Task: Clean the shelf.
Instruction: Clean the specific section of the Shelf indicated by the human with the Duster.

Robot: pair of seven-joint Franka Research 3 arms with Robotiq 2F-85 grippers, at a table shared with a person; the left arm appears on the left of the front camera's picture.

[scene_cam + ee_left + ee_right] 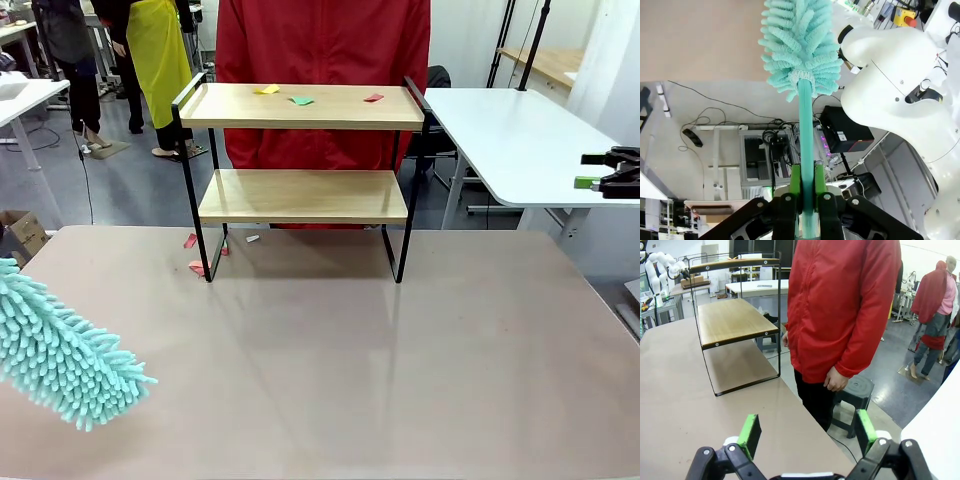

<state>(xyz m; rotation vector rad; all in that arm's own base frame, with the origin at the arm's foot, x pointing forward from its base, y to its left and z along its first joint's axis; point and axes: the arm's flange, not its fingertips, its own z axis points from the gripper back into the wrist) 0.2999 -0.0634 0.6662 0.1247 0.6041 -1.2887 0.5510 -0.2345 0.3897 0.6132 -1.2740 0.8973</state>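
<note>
here, duster near table edge, shelf apart

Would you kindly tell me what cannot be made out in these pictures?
Front view: the duster is cut off by the left edge, handle included.
Front view: the scraps on the shelf are too small to identify.
Right wrist view: the shelf's top board is seen edge-on, hiding its surface.

My front camera looks across the table at the shelf and the person behind it. My right wrist camera shares that shelf, seen end-on. My left one looks close along the duster.
</note>
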